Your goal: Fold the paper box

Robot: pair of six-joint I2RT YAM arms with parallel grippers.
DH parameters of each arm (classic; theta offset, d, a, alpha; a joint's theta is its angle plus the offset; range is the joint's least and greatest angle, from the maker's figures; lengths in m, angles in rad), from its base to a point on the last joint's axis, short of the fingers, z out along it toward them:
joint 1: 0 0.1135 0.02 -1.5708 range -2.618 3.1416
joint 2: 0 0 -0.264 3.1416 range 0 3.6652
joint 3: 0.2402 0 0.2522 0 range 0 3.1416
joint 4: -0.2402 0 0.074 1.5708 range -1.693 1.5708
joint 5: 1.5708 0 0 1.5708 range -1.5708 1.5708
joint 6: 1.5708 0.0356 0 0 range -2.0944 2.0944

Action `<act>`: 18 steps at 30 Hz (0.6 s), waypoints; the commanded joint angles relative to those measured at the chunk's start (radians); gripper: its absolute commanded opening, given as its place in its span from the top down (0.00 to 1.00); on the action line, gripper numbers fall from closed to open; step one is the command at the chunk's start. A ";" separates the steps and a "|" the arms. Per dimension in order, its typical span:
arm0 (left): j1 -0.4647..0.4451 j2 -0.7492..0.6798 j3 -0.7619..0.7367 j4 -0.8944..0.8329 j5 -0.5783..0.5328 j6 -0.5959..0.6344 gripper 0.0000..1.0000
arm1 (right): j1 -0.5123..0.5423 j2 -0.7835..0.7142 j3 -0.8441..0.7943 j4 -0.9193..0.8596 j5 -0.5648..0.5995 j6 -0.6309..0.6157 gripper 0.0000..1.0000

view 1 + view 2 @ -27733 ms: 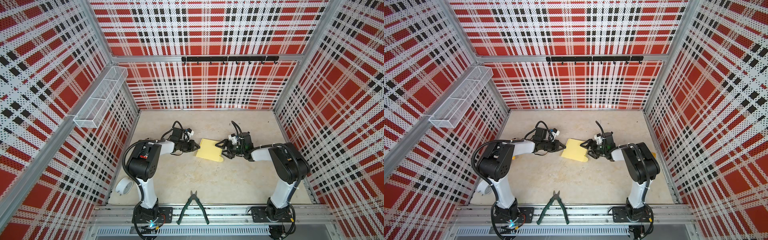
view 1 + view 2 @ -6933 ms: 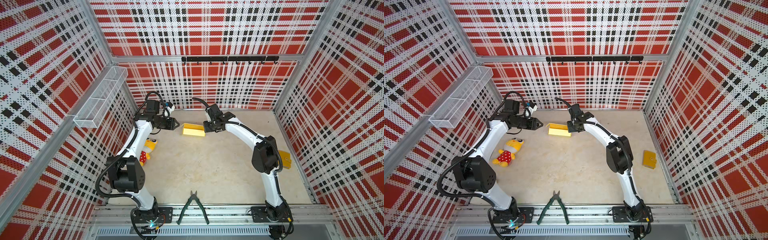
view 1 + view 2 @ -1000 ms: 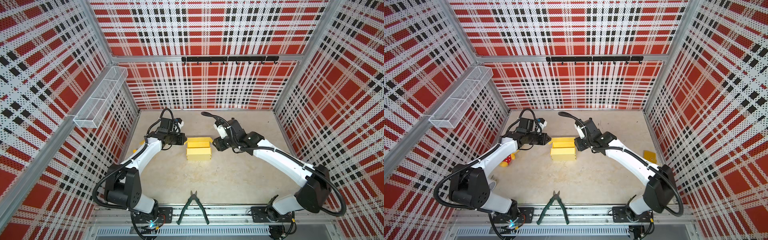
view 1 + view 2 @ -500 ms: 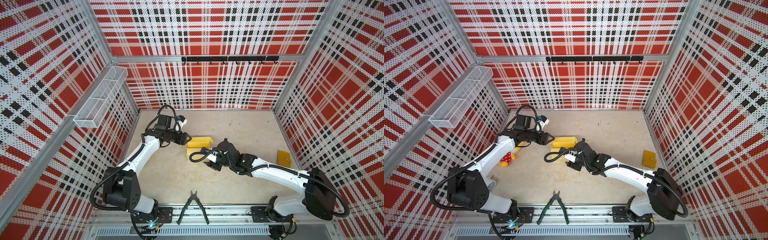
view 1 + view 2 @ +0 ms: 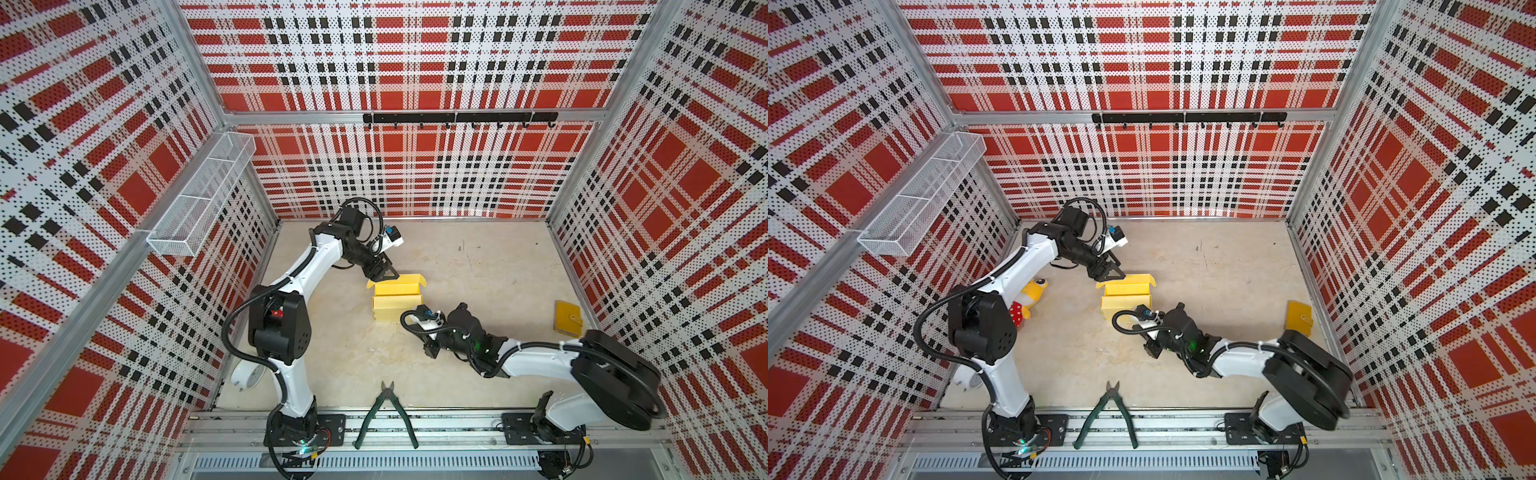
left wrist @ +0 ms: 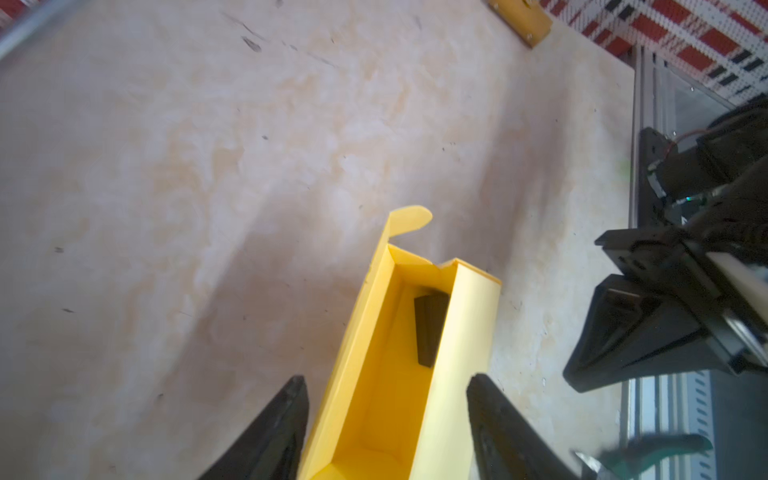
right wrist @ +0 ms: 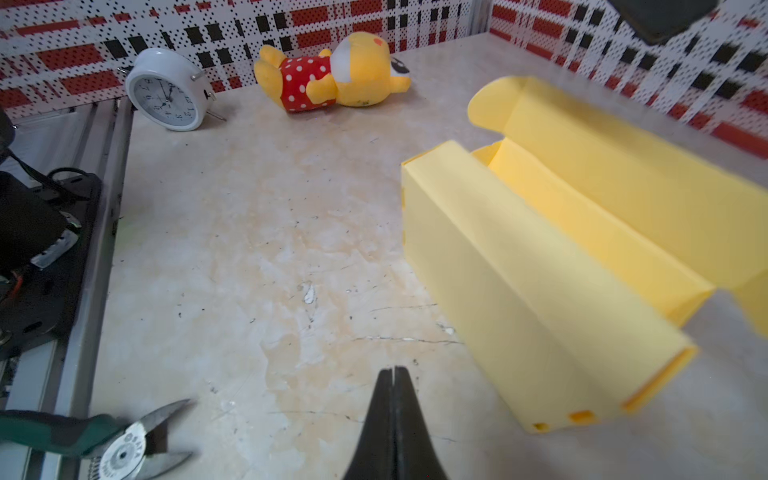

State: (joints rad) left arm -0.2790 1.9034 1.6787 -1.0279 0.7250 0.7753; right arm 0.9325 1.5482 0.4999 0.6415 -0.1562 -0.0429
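The paper box (image 5: 397,300) (image 5: 1127,297) is pale yellow and stands mid-table. Its lid flap is raised on the far side and its trough is open upward. My left gripper (image 5: 384,274) (image 5: 1111,274) hangs over the box's left end. In the left wrist view the left gripper (image 6: 387,379) is open, with one finger on each side of the box (image 6: 409,365) and nothing gripped. My right gripper (image 5: 430,351) (image 5: 1152,349) is held above the table in front of the box, apart from it. In the right wrist view the right gripper (image 7: 392,370) is shut and empty, and the box (image 7: 540,270) lies off to one side.
A plush toy (image 5: 1030,301) (image 7: 332,75) and a white alarm clock (image 5: 245,374) (image 7: 166,89) lie near the left wall. Green-handled cutters (image 5: 386,411) rest at the front edge. An orange-yellow flat piece (image 5: 567,318) lies at the right. A wire basket (image 5: 199,199) hangs on the left wall.
My left gripper opened and came over the box's left end. My right gripper left the box's right end, swung to the front of the box and shut.
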 commanded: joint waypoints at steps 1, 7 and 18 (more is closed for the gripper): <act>-0.013 0.019 0.049 -0.089 -0.003 0.107 0.35 | 0.012 0.113 -0.022 0.389 0.007 0.114 1.00; -0.017 0.071 0.076 -0.185 0.045 0.157 0.36 | 0.012 0.304 0.014 0.610 0.046 0.163 1.00; -0.016 0.126 0.144 -0.377 -0.021 0.297 0.35 | -0.027 0.407 0.070 0.653 0.091 0.202 1.00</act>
State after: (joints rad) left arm -0.2890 2.0121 1.7763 -1.3258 0.7265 0.9962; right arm 0.9215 1.9255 0.5594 1.1984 -0.0696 0.1356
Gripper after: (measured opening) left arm 0.650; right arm 0.046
